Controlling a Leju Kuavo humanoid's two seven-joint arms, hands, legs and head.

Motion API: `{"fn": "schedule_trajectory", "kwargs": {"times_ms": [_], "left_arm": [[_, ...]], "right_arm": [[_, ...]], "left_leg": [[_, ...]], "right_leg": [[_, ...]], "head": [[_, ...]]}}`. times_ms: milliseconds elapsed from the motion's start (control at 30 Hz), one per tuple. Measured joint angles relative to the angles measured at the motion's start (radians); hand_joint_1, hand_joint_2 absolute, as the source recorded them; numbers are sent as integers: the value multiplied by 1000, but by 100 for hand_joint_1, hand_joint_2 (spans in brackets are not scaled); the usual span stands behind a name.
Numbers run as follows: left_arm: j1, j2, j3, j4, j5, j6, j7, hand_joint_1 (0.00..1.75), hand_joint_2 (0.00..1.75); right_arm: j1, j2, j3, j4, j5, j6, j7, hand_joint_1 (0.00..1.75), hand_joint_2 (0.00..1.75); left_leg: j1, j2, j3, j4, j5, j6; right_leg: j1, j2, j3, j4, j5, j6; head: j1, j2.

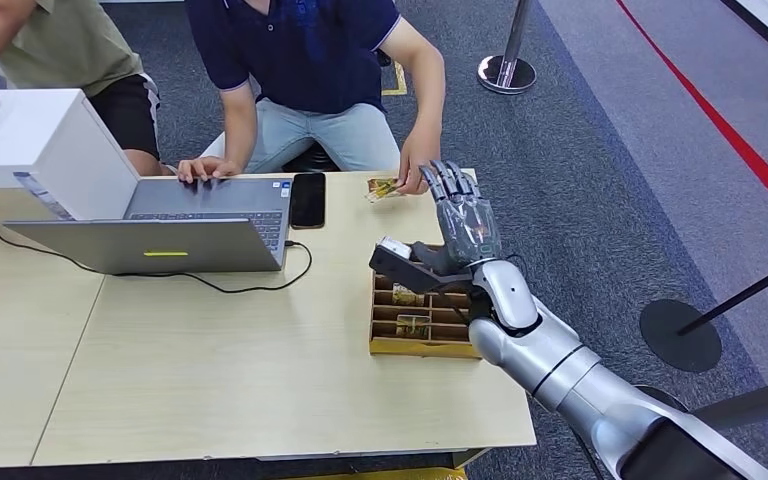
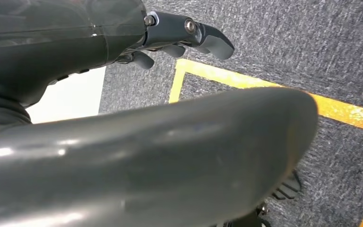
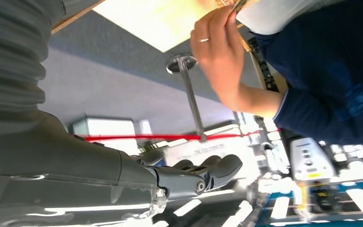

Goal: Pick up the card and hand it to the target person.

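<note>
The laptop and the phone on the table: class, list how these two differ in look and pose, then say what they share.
The laptop is silver-grey and large; the phone is black and small. The laptop stands open with a cable plugged in; the phone lies flat with no cable. A person's hand rests at the laptop, not the phone. Both sit on the table, side by side.

- Head view: bright, even overhead lighting; the table (image 1: 240,370) is sharp, with only soft, short shadows under the laptop (image 1: 175,225).
- Slight wide-angle bending toward the frame edges.
- Left wrist view: the left hand (image 2: 123,156) is close to the lens and out of focus, with pale glare streaks on its grey cover; the carpet (image 2: 312,42) is sharper.
- Right wrist view: background is overexposed and blurred; the person's hand (image 3: 220,45) is soft.
</note>
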Motion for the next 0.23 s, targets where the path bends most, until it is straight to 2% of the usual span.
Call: {"fn": "schedule_trajectory", "kwargs": {"times_ms": [233], "left_arm": [[1,0,0,0,13,6,-5,0,0]], "right_arm": [[76,-73,-117,-29,-302,-167,-74,0,175]], "left_leg": [[-1,0,1,0,0,0]], "right_leg": [[0,0,0,-1,0,0]], "head": [[0,0]]}}
